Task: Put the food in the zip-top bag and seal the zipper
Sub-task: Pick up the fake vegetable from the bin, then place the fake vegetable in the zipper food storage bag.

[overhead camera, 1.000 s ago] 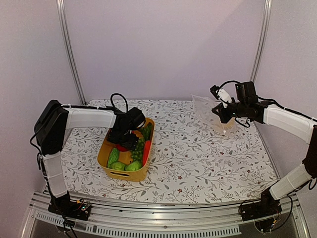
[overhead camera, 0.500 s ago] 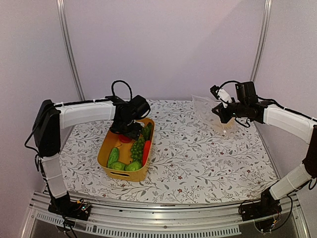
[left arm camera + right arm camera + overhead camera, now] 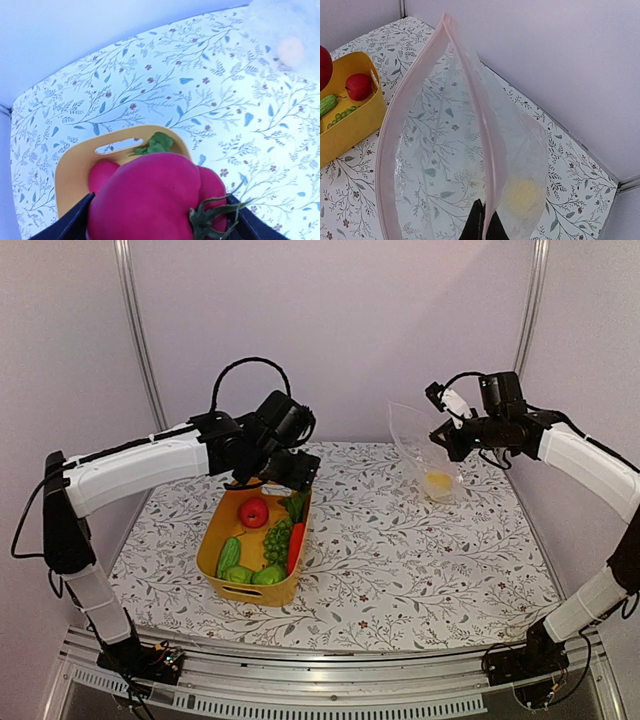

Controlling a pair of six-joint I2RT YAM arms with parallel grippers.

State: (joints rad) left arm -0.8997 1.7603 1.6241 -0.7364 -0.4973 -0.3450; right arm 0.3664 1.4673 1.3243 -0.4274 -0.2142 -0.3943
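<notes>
While a single lemon (image 3: pixel 437 481) sits at the bottom of the zip-top bag (image 3: pixel 412 440), seen from above, the right gripper (image 3: pixel 447 445) pinches the bag's edge and holds it aloft over the far right of the table (image 3: pixel 400 560), mouth up. The left gripper (image 3: pixel 297 468) hangs above the far end of the yellow basket (image 3: pixel 250 592), well apart from the bag. A red apple (image 3: pixel 253 511), grapes (image 3: pixel 278 538), a carrot (image 3: pixel 296 545), a cucumber (image 3: pixel 229 556) and limes (image 3: pixel 268 575) lie in the basket, not yet bagged.

From the left wrist, a red tomato (image 3: pixel 155 195) with a green stem fills the gap between the dark fingers (image 3: pixel 75 220), which press on it from both sides; basket and patterned cloth lie below, and the bag is a pale blur at upper right.

From the right wrist, the fingertips are pressed together on the bag's rim. The pink zipper (image 3: pixel 465 75) gapes in a long oval, unsealed, and the lemon shows through the clear film.

By these views the job looks early: one piece bagged, one in the air, most of the produce waiting, and the seal left for last.
</notes>
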